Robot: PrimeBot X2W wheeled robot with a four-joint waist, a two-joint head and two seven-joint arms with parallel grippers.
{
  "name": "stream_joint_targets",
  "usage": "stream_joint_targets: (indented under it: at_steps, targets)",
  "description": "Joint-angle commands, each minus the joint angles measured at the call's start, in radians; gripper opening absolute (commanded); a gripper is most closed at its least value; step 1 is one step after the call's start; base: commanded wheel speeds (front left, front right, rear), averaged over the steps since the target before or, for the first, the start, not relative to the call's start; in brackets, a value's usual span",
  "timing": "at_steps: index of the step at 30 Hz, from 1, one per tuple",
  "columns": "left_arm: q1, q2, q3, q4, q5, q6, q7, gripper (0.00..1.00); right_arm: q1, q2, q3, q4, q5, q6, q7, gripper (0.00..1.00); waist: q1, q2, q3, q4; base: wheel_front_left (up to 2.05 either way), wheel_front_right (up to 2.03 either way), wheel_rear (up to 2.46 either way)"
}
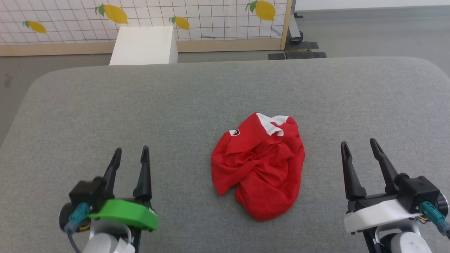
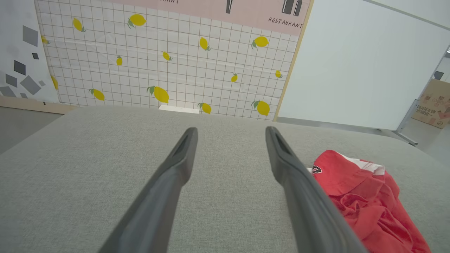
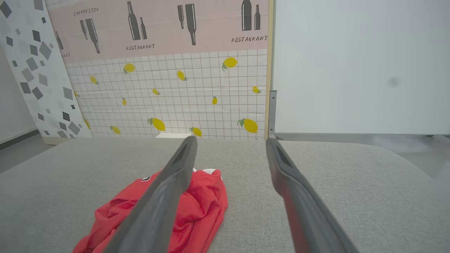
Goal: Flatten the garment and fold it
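Both splayed wide and empty, left end effector [image 1: 132, 149] and nearer right end effector [image 1: 358, 142] flank crumpled bright red thin-fabric shorts [image 1: 258, 168].

Grey fabric-covered worktop [image 1: 225, 80], corners rounded. Just behind its far edge a white box [image 1: 144, 45] is seen, with grey floor [image 1: 369, 31] around. Farther behind the worktop, a wood-framed grid panel printed with lemons [image 1: 211, 17] is stood, topped by a pink band [image 3: 158, 28] lettered RESTAURANT. Behind the worktop's right side, a plain white partition [image 3: 351, 70] and a cardboard box [image 2: 432, 103] are noted. Light even.
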Motion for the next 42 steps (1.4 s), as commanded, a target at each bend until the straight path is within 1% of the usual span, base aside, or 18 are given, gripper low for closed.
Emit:
stream_joint_targets:
  at_steps: [1, 5, 14, 18, 20, 26, 31, 35, 38, 39, 40, 41, 42]
  targets:
    - [0.026, -0.016, 0.016, -0.017, 0.021, -0.006, -0.004, 1.00, 0.014, 0.000, -0.002, 0.002, 0.003, -0.002, 0.004, 1.00, 0.0001, -0.0001, 0.002, 0.002, 0.00, 0.00, 0.00]
    - [0.061, -0.042, 0.049, -0.035, 0.049, -0.026, -0.004, 1.00, 0.018, 0.000, -0.004, 0.006, 0.005, -0.002, 0.004, 1.00, 0.0001, -0.0001, 0.006, 0.009, 0.00, 0.00, 0.00]
    - [0.063, -0.082, 0.095, -0.037, 0.089, -0.061, -0.004, 1.00, -0.010, 0.000, 0.022, -0.001, -0.005, -0.002, 0.011, 1.00, 0.0001, -0.0001, 0.015, 0.016, 0.00, 0.00, 0.00]
    - [0.055, -0.095, 0.101, -0.036, 0.100, -0.071, -0.004, 1.00, -0.072, 0.000, 0.060, 0.008, -0.034, -0.002, 0.042, 1.00, 0.0001, -0.0001, 0.031, 0.025, 0.00, 0.00, 0.00]
    - [0.050, -0.100, 0.104, -0.038, 0.104, -0.075, -0.004, 1.00, -0.123, 0.000, 0.088, 0.038, -0.055, -0.002, 0.082, 1.00, 0.0001, -0.0001, 0.039, 0.028, 0.00, 0.00, 0.00]
    - [0.019, -0.111, 0.102, -0.048, 0.110, -0.086, -0.004, 1.00, -0.317, 0.000, 0.164, 0.233, -0.121, -0.002, 0.296, 1.00, 0.0001, -0.0001, 0.088, 0.059, 0.00, 0.00, 0.00]
    - [-0.013, -0.117, 0.088, -0.052, 0.110, -0.091, -0.004, 1.00, -0.475, -0.001, 0.180, 0.438, -0.157, -0.002, 0.472, 1.00, 0.0001, -0.0001, 0.136, 0.102, 0.00, 0.00, 0.00]
    - [-0.032, -0.119, 0.079, -0.048, 0.104, -0.093, -0.004, 1.00, -0.562, -0.006, 0.169, 0.558, -0.192, -0.002, 0.560, 1.00, 0.0001, -0.0001, 0.162, 0.137, 0.00, 0.00, 0.00]
    - [-0.038, -0.120, 0.074, -0.047, 0.100, -0.094, -0.004, 1.00, -0.600, -0.005, 0.161, 0.619, -0.201, -0.002, 0.599, 1.00, 0.0001, -0.0001, 0.173, 0.155, 0.00, 0.00, 0.00]
    - [-0.039, -0.120, 0.072, -0.045, 0.096, -0.094, -0.004, 1.00, -0.610, -0.005, 0.164, 0.642, -0.202, -0.002, 0.611, 0.60, 0.0001, -0.0001, 0.175, 0.160, 0.00, 0.00, 0.00]
    - [-0.039, -0.120, 0.070, -0.044, 0.094, -0.094, -0.004, 1.00, -0.618, -0.005, 0.164, 0.655, -0.201, -0.002, 0.612, 0.44, 0.0001, -0.0001, 0.176, 0.165, 0.00, 0.00, 0.00]
    - [-0.039, -0.120, 0.068, -0.043, 0.092, -0.092, -0.004, 1.00, -0.626, -0.005, 0.167, 0.669, -0.200, -0.002, 0.610, 0.18, 0.0001, -0.0001, 0.176, 0.169, 0.00, 0.00, 0.00]
    - [-0.039, -0.120, 0.068, -0.042, 0.090, -0.091, -0.004, 1.00, -0.631, -0.004, 0.169, 0.678, -0.198, -0.002, 0.607, 0.00, 0.0001, -0.0001, 0.176, 0.172, 0.00, 0.00, 0.00]
